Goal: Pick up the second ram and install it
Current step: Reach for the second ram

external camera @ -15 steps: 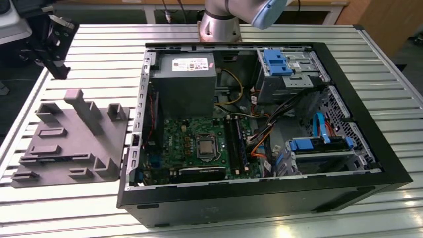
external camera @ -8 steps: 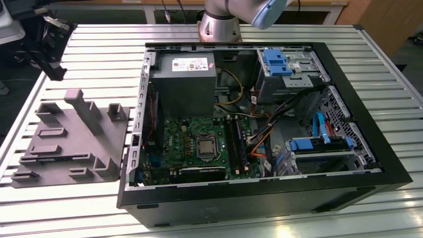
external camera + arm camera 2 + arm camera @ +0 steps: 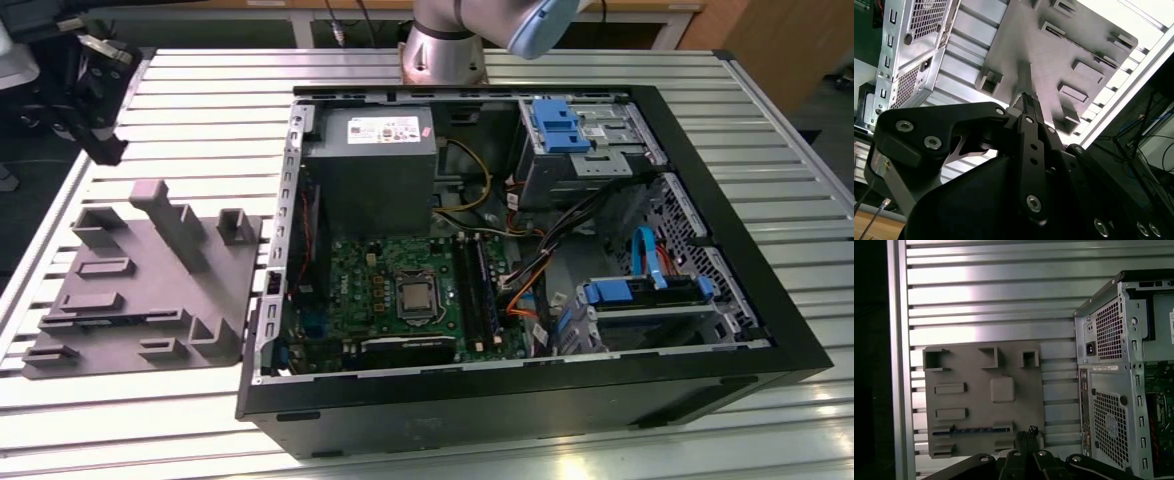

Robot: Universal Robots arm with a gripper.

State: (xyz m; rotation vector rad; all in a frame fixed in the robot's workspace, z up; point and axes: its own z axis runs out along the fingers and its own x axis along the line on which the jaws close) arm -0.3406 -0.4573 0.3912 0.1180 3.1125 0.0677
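While the black two-fingered hand (image 3: 1027, 432) is held near the grey moulded fixture tray (image 3: 971, 367), its fingers are pressed together on nothing. The second ram (image 3: 971, 430), a thin dark circuit-board stick, is seen lying in a tray slot on the slatted aluminium bench (image 3: 979, 290), apart from the open black computer case (image 3: 1109, 405).

Item: black gripper (image 3: 1024, 100), jaws drawn together with nothing seen between them, its tip lying over the edge of the grey fixture plate (image 3: 1024, 45) next to a raised post (image 3: 1023, 75); contact cannot be told. The fixture plate carries several rectangular pockets (image 3: 1072, 92) and lies flat on a slatted metal table (image 3: 966, 60). Beside the plate, a narrow gap from it: the computer case (image 3: 896, 30), with perforated vents (image 3: 929, 15) and a power socket (image 3: 924, 64). On the plate's far side: the table's edge rail (image 3: 1126, 92), with dark cables (image 3: 1149, 130) beyond it.
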